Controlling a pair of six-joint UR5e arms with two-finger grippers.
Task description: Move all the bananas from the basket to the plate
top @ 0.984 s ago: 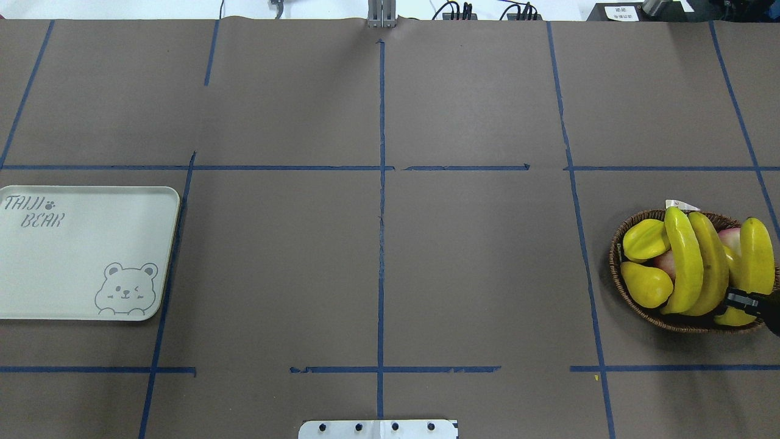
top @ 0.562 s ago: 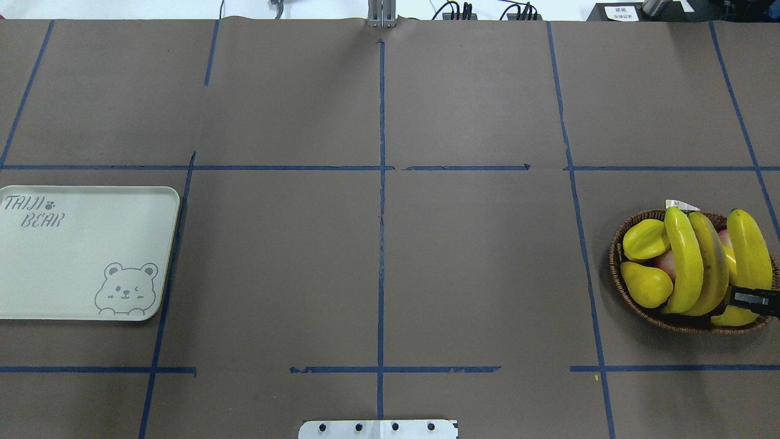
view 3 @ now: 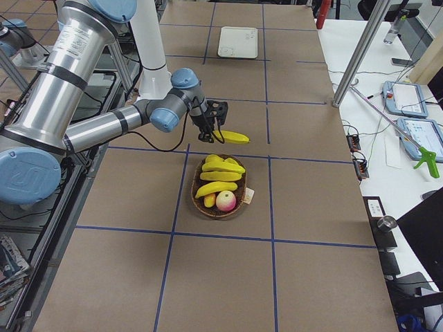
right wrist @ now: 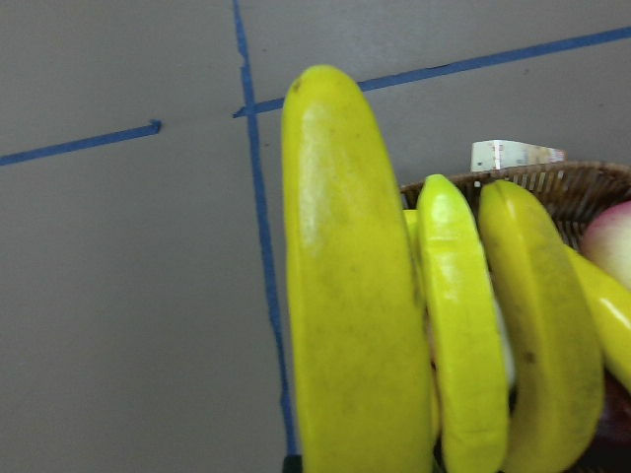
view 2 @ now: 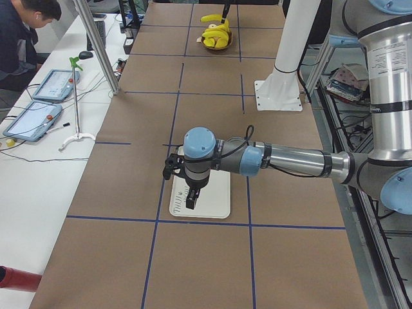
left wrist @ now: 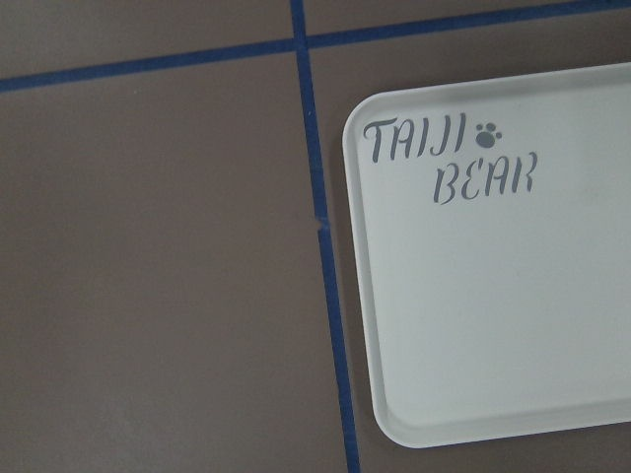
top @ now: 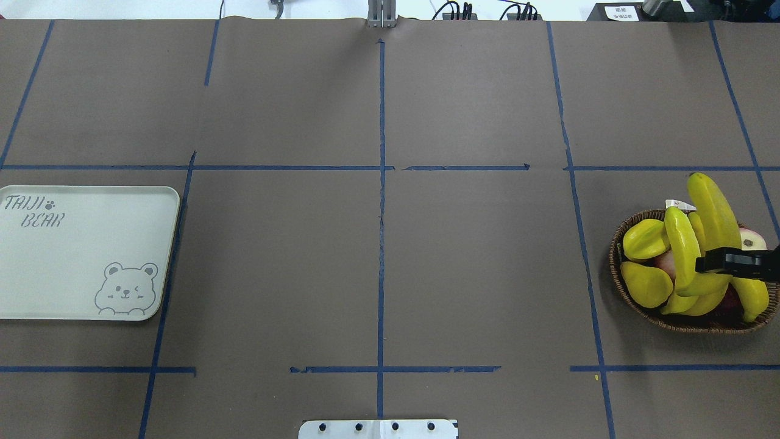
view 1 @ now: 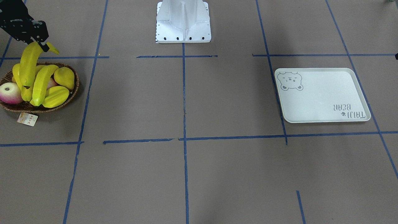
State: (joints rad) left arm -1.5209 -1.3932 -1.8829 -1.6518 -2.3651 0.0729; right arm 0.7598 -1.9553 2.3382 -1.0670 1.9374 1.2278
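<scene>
Pinched between the closed fingers of the right gripper (top: 725, 263): the held banana (top: 710, 204), taken near one end, with only a short stub showing past the fingers in the front view. Lifted above the basket (top: 615, 268) and tilted, long part reaching out over the basket's far rim and the paper tag (top: 679, 205) in the overhead view. Clear of the wicker in the right-side view. Bright yellow, smooth and glossy, gently curved, faintly speckled up close, slightly darker at the very tip.

Crowded beneath and beside it in the basket: the other bananas (top: 682, 250), lying lengthwise down the middle. On the basket's side nearer the table centre, a ridged starfruit (top: 645, 239) and a pear (top: 646, 283), touching the bananas. On the opposite side, a pink-and-white fruit (view 1: 11, 92), partly hidden from overhead by the gripper.

From the basket toward the other end of the table, only brown paper (top: 475, 274) crossed by blue tape lines (top: 381, 244). Well apart from the basket, at that far end: the plate (top: 85, 256), pale, rectangular, printed with a bear and "TAIJI BEAR". Hanging above it in the left-side view, the left gripper (view 2: 191, 198); impossible to tell whether fingers apart or together.
</scene>
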